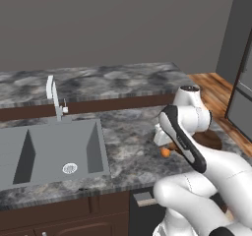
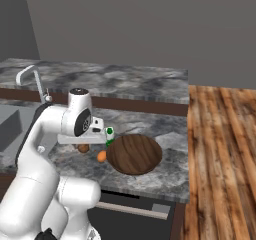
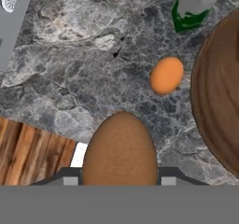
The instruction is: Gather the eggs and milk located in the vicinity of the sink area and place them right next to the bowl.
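Note:
My gripper [image 3: 119, 180] is shut on the darker brown egg [image 3: 120, 148], which stands large between the two fingertips. In the right base view the brown egg [image 2: 83, 147] hangs under the hand [image 2: 82, 141], low over the counter. The orange egg [image 3: 166, 75] lies on the counter just left of the wooden bowl [image 3: 219, 92]. The milk [image 3: 193, 6], a white and green carton, stands upright beside the bowl's rim. From the right base the orange egg [image 2: 101, 156], milk [image 2: 109, 134] and bowl [image 2: 134, 154] sit close together. The sink [image 1: 49, 151] is far to the left.
A pale faucet [image 1: 55, 97] rises behind the sink, whose drain [image 1: 70, 168] shows in the basin. The marble counter [image 2: 165, 179] ends at its right edge just beyond the bowl. A wooden floor [image 2: 220, 159] lies to the right. A raised back counter [image 1: 98, 80] runs behind.

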Motion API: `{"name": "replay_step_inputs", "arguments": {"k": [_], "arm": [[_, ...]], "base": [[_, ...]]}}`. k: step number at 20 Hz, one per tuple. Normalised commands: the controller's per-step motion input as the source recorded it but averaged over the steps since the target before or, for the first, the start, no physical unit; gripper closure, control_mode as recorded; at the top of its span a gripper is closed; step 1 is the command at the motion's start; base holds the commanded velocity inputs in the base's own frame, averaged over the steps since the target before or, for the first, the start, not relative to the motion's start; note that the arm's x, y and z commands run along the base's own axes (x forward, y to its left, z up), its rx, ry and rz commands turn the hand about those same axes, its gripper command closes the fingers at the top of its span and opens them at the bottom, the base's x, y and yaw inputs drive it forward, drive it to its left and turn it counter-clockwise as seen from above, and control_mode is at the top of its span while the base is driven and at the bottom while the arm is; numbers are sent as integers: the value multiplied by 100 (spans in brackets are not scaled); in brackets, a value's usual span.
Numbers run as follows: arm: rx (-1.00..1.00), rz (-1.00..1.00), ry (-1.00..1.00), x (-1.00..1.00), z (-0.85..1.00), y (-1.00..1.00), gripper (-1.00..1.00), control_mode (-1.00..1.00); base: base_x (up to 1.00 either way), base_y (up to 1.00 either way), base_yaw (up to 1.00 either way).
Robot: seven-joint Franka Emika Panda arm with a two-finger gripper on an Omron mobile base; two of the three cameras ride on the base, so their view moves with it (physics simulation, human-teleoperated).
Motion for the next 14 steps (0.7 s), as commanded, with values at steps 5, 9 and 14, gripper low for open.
{"name": "replay_step_inputs", "arguments": {"k": [5,9,14], "arm": [[0,1,0,0,11,-100,100,-100],[0,2,0,0,0,-100,100,-100],[0,3,0,0,0,-100,100,-100]], "base": [[0,0,0],[0,0,0],[0,0,0]]}}
